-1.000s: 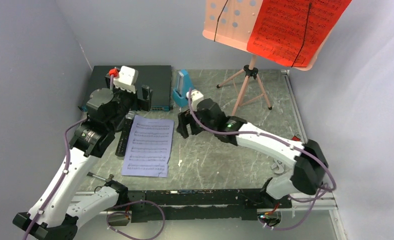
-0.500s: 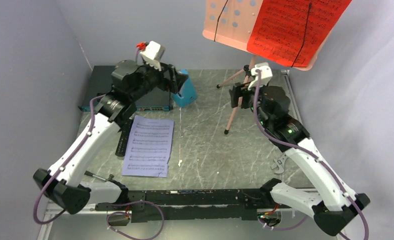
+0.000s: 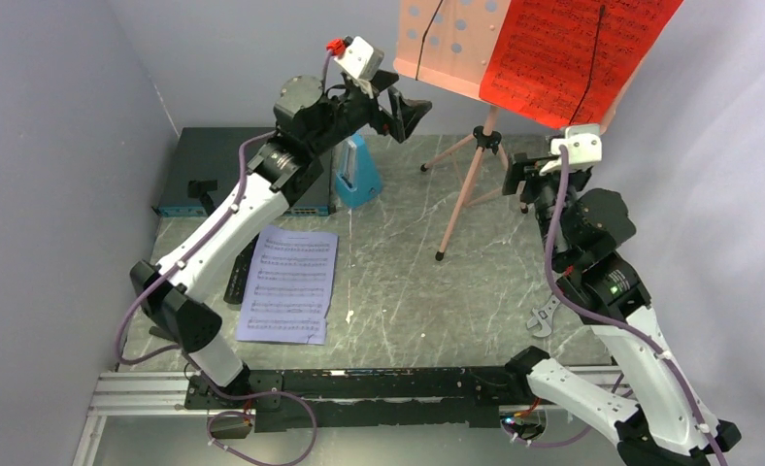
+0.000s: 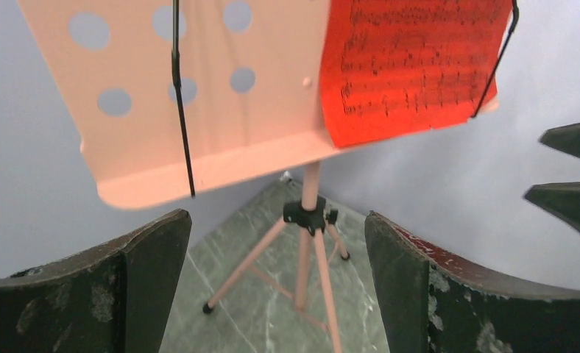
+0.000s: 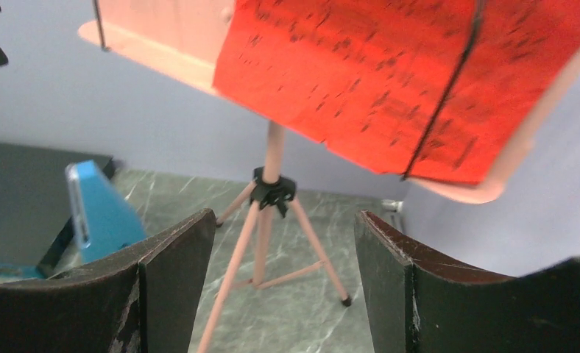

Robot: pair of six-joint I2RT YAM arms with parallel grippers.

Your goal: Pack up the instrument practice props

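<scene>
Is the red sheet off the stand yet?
No, the red sheet rests against the board of the stand, on its lower lip.

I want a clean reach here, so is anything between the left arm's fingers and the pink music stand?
Nothing visible does. The left fingers stand open in the air facing the pink music stand, with only open space between them. The blue metronome sits lower down, off that line.
</scene>
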